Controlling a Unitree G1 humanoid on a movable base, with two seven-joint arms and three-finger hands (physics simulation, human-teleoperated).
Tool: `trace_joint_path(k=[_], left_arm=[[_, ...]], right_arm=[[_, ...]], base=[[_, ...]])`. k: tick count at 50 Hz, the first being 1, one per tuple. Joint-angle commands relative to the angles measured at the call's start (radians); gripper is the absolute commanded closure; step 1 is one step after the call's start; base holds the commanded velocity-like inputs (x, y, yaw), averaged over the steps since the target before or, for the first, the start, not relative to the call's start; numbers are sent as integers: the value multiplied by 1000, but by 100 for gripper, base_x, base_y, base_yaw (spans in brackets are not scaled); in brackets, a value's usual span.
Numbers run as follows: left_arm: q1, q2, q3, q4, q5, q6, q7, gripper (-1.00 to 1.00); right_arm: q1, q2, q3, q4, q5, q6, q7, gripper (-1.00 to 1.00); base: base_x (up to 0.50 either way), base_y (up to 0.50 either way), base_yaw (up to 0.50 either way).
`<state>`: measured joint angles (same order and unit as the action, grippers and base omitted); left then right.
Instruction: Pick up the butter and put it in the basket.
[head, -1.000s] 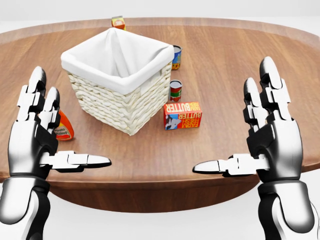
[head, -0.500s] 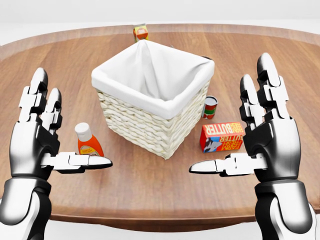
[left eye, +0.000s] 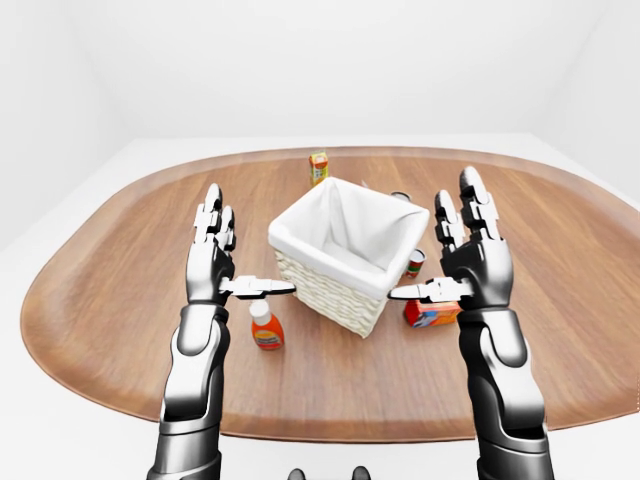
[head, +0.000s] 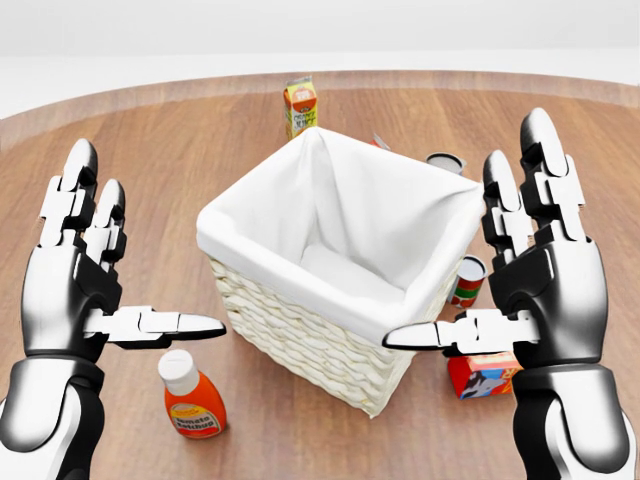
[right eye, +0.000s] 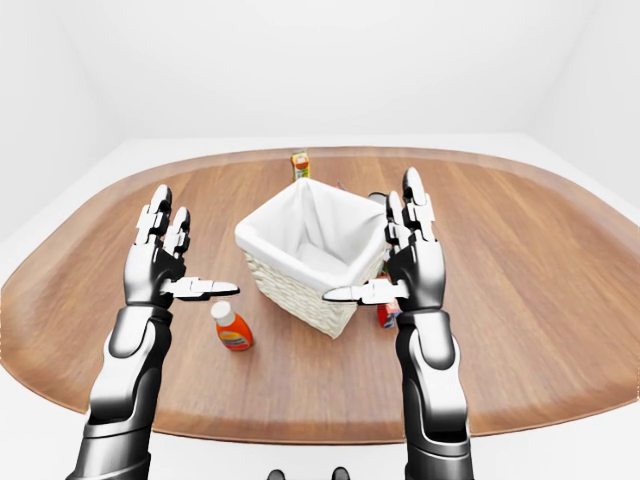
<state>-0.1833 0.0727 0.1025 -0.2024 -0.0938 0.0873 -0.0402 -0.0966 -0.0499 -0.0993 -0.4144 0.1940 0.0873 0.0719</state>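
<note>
The butter is a red and orange box lying on the wooden table, at the lower right of the head view. It sits just right of the basket, and my right hand partly hides it. It also shows in the left-eye view. The basket is white wicker with a white cloth liner and stands at the centre, with nothing showing inside. My left hand is open and empty, left of the basket. My right hand is open and empty, in the air above the butter.
An orange ketchup bottle stands at the lower left of the basket, under my left hand. A red can stands behind the butter. Another can and a juice carton stand beyond the basket.
The camera has moved towards the table: the basket looms larger and has shifted right and down in the view. The butter is now partly behind my right hand. Both hands hold the same open pose.
</note>
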Motion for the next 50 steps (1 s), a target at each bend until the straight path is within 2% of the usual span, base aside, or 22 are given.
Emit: trace_joint_path(k=[1, 9, 26, 31, 33, 36, 37, 38, 40, 42, 50], left_arm=[[1, -1, -2, -3, -2, 0, 0, -100], [2, -1, 0, -2, -4, 0, -2, -100], [8, -3, -2, -6, -3, 0, 0, -100], [9, -3, -3, -7, -1, 0, 0, -100], [8, -4, -4, -6, -2, 0, 0, -100], [7, -4, -3, -2, -3, 0, 1, -100], [7, -4, -1, -1, -5, 0, 2, -100], [7, -3, -1, -1, -5, 0, 1, -100], [7, -2, -1, 0, -4, 0, 1, -100], [7, -2, 0, -2, -6, 0, 1, -100], [11, -3, 1, 1, -13, 0, 0, -100]], right_arm=[[0, 1, -7, -7, 22, 0, -13, -100], [1, -4, 11, 15, -13, 0, -18, -100], [-2, 2, 11, 15, -19, 0, -16, -100], [-10, -59, 0, 87, -142, 0, 76, -100], [-23, -102, -38, 151, -201, 0, 133, -100], [-34, -121, -83, 204, -254, 0, 164, -100], [-32, -135, -95, 224, -273, -8, 182, -100], [-27, -148, -101, 243, -300, -54, 201, -100], [-19, -162, -111, 269, -347, -125, 234, -100], [-10, -176, -124, 285, -379, -175, 279, -100], [12, -249, -191, 339, -464, -175, 451, -100]], base=[[50, -1, 0], [48, -1, 0], [0, 0, 0], [0, 0, 0], [0, 0, 0], [0, 0, 0], [0, 0, 0], [0, 0, 0], [0, 0, 0], [0, 0, 0], [0, 0, 0]])
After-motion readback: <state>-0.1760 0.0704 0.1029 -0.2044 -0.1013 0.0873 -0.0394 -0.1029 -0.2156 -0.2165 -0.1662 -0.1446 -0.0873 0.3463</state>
